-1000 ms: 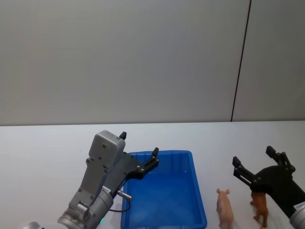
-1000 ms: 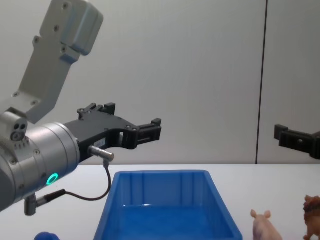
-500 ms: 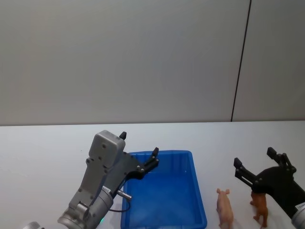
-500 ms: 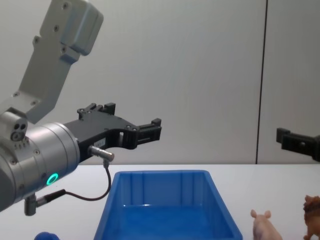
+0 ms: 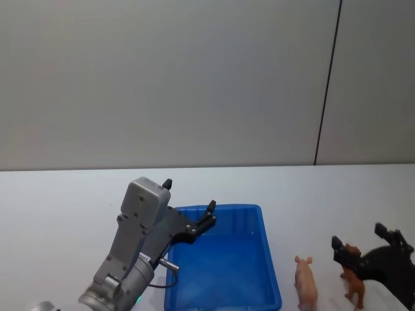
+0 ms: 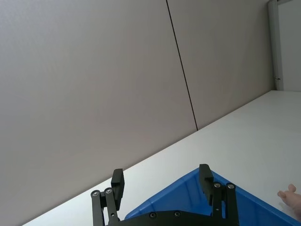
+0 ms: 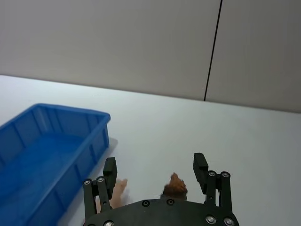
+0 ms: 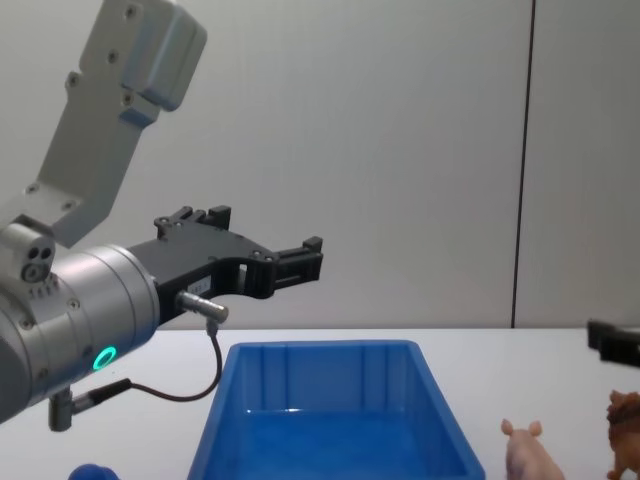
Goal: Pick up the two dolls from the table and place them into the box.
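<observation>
Two small toy animal figurines are recorded in the head view, upright on the flat white tabletop [image 5: 65,207] to the right of the rectangular bright blue plastic box [image 5: 220,208]. A pale pink pig with pointed ears [image 5: 306,289] stands near the box, and a brown maned lion [image 5: 354,280] stands just beside the pig, on the side away from the box. No figurine is seen in the box. The right gripper [image 5: 358,236] is held over the lion, fingers spread, nothing grasped; contact with the lion cannot be confirmed. The left gripper [image 5: 189,196] is held above the box's left side, likewise spread and unladen.

In the left wrist view, the left gripper's two black fingers are seen wide apart, with a corner of the box beyond them.

In the right wrist view, the lion's head is seen in the gap between the spread fingers, and the pig appears close by the finger nearer the box.

In the chest view, the left gripper is raised well above the box, and a small round blue ball [image 8: 90,470] is noted on the tabletop left of the box.

Both figurines are judged light, rigid and smooth. Legs and tail are judged poor holds; a grip across the flanks is advised. No brand, label or writing can be read.
</observation>
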Controlling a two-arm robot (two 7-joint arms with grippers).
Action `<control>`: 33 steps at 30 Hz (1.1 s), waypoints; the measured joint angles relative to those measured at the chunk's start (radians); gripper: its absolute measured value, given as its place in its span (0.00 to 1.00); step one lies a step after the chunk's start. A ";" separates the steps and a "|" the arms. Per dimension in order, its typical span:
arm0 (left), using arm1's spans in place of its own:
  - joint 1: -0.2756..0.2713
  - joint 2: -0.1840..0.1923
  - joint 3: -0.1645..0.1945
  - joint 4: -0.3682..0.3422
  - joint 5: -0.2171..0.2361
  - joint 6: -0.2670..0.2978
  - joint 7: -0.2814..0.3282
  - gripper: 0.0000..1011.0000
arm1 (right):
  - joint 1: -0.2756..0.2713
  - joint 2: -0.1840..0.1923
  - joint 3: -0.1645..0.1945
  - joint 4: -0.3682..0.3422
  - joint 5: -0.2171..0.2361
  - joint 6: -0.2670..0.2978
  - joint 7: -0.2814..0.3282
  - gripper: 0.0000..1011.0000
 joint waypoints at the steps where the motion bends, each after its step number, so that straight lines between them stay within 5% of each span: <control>1: 0.000 0.000 0.000 0.000 0.000 0.000 0.000 0.99 | -0.001 0.001 0.001 0.001 0.002 0.006 0.000 0.99; 12: 0.000 0.000 0.000 0.000 0.000 0.000 0.000 0.99 | -0.014 0.012 0.008 0.030 0.016 0.090 -0.009 0.99; 28: 0.000 0.000 0.000 0.000 0.000 0.000 0.000 0.99 | 0.018 -0.026 -0.011 0.110 0.020 0.176 -0.002 0.99; 33: 0.000 0.000 0.000 0.000 0.000 0.000 0.000 0.99 | 0.028 -0.037 -0.016 0.127 0.027 0.196 0.000 0.91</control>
